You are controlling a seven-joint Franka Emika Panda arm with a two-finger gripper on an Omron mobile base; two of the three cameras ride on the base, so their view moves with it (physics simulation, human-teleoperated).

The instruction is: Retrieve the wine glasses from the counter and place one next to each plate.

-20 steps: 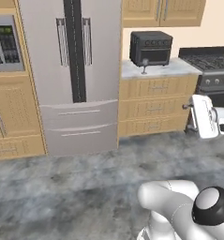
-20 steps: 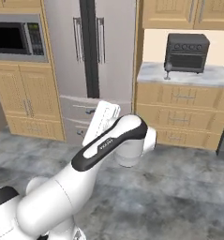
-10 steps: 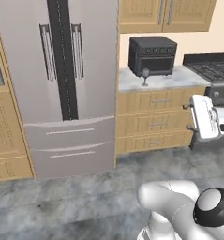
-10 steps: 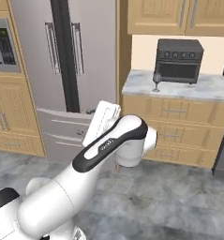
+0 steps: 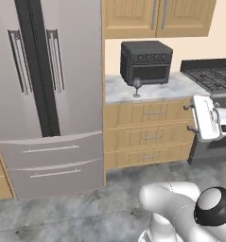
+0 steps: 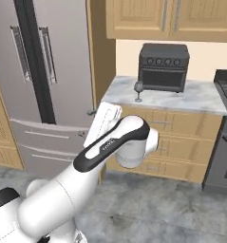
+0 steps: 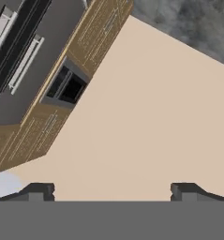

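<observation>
At the left of both base views stands the big steel refrigerator [image 5: 43, 94], the largest thing here, with the wooden upper cabinets [image 5: 157, 16] at about 1 o'clock from it. Just beside the refrigerator, at 3 o'clock, is the counter [image 5: 157, 90], a veined marble slab on light wooden drawers, and a dark stove [image 5: 211, 78] touches its far side. On the counter, toward the wall, sits a black toaster oven [image 5: 146, 61].

The white arm [image 6: 110, 147] is folded up near the base, with the hand [image 5: 206, 118] well apart from the counter and turned sideways. I judge this a carrying pose while the base approaches, since nothing is within reach yet. In the hand view the two fingertips [image 7: 38, 191] stand wide apart with nothing between them, so the hand is open and empty.

One wine glass [image 5: 137, 87] stands upright near the counter's front edge, at 7 o'clock from the toaster oven and just before it. It is small and greyish, translucent, with a rounded bowl, a thin stem and a round foot. It looks light and easy to tip.
</observation>
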